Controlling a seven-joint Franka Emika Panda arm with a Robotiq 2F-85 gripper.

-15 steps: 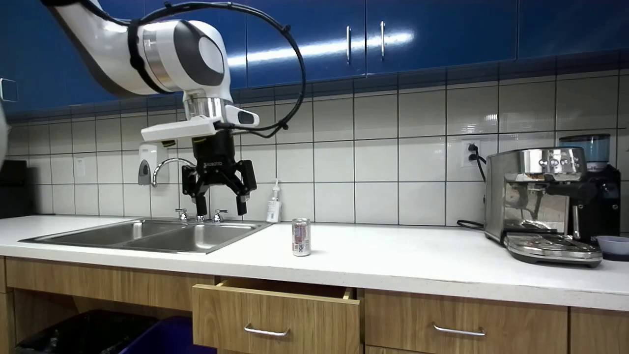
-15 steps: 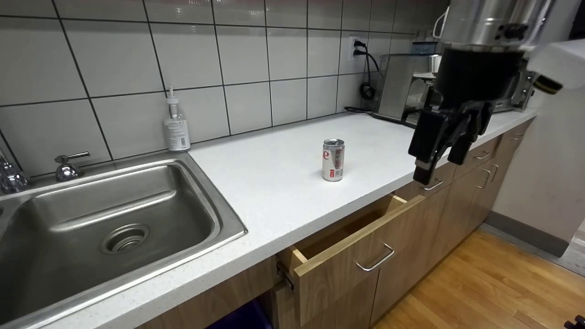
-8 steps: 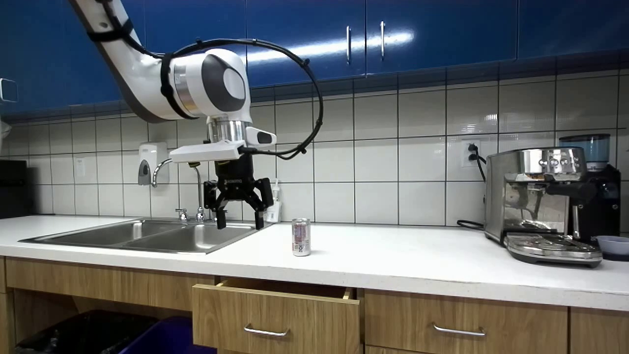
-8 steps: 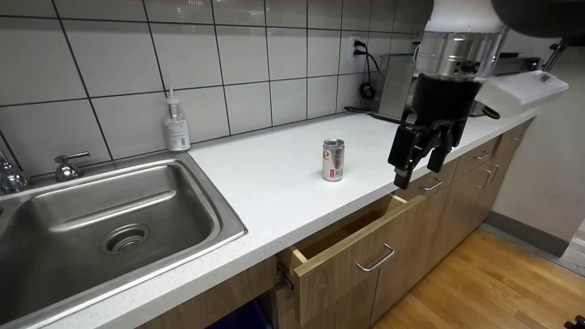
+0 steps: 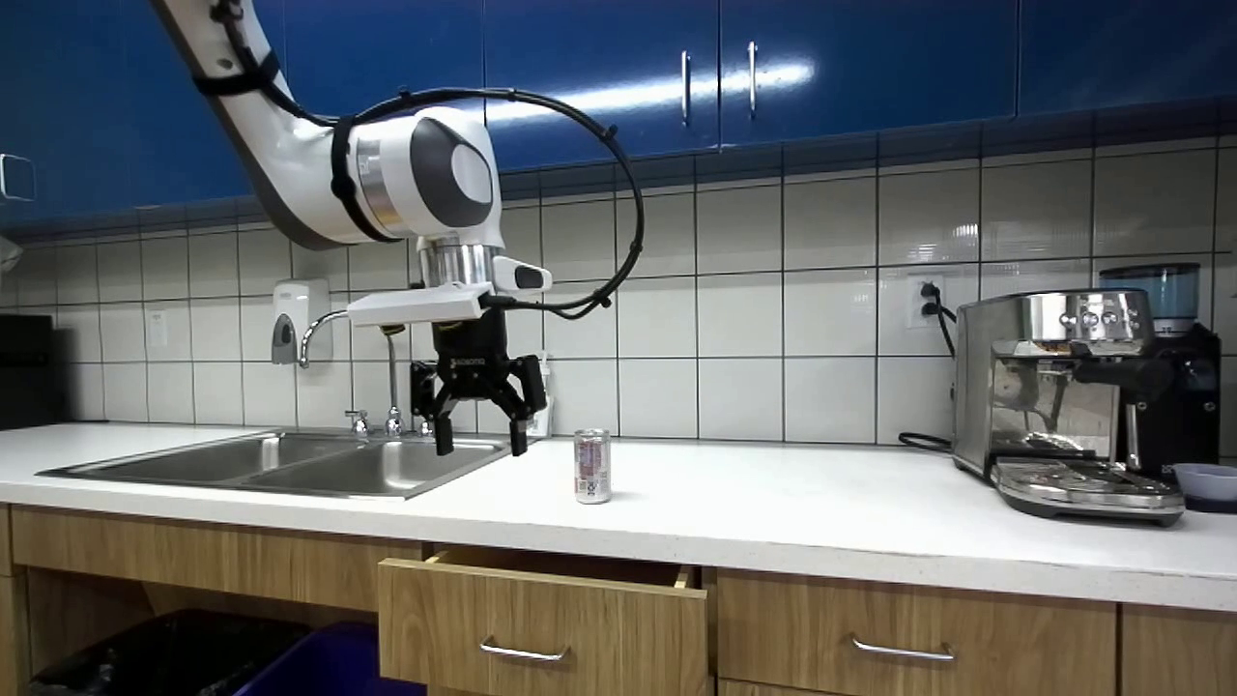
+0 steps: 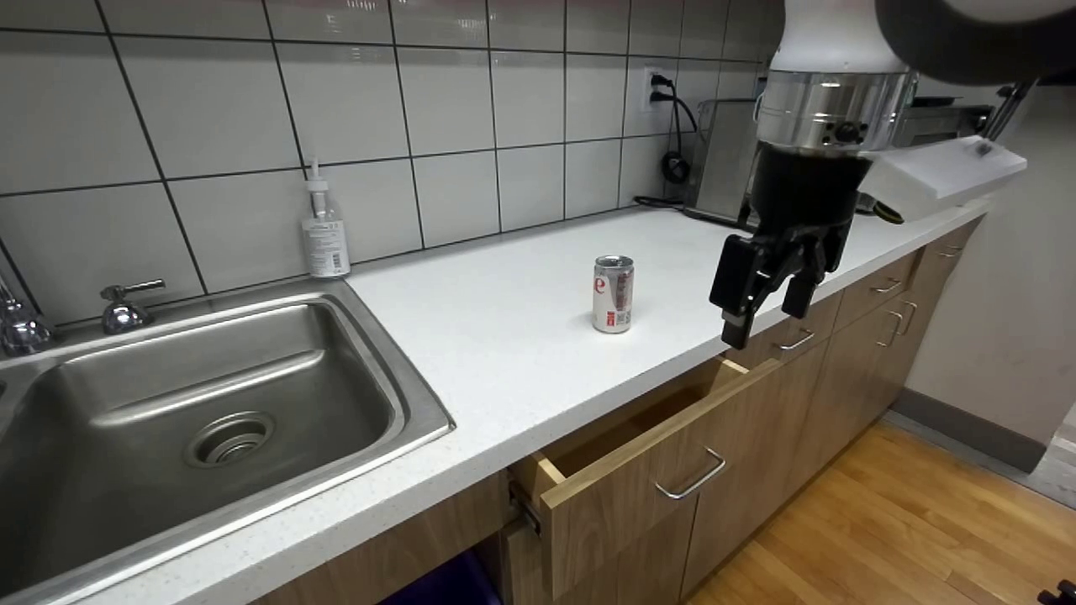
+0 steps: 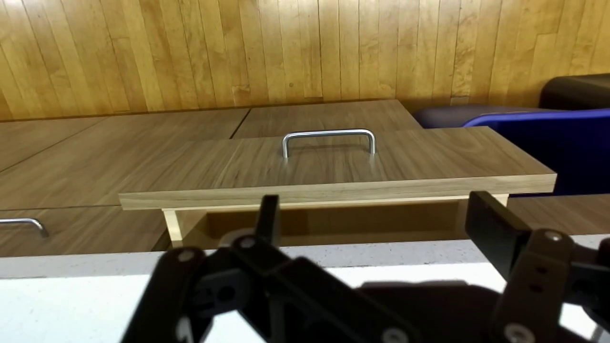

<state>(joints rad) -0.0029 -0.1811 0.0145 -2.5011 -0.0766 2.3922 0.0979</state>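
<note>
My black gripper point(image 5: 481, 443) hangs with its fingers pointing down, apart and with nothing between them. It is in the air, also in an exterior view point(image 6: 767, 318) and in the wrist view point(image 7: 374, 216). A small silver-white drink can point(image 5: 592, 467) stands upright on the white counter point(image 5: 773, 493); it also shows in an exterior view point(image 6: 613, 294). The gripper does not touch it. A wooden drawer point(image 5: 541, 619) below the counter is pulled partly open, seen in an exterior view point(image 6: 664, 496) too. In the wrist view the drawer front and handle point(image 7: 329, 133) lie beyond the fingertips.
A steel sink point(image 5: 319, 464) with a faucet and a pump bottle point(image 6: 325, 239) lie to one side of the can. An espresso machine point(image 5: 1053, 387) and grinder stand at the far end. Blue cabinets point(image 5: 599, 77) hang above. A blue bin point(image 7: 562, 138) is under the counter.
In an exterior view my arm has come down and moved right, nearer the can; most of this was in the first half second. The fingers stay apart. The can and drawer have not moved.
</note>
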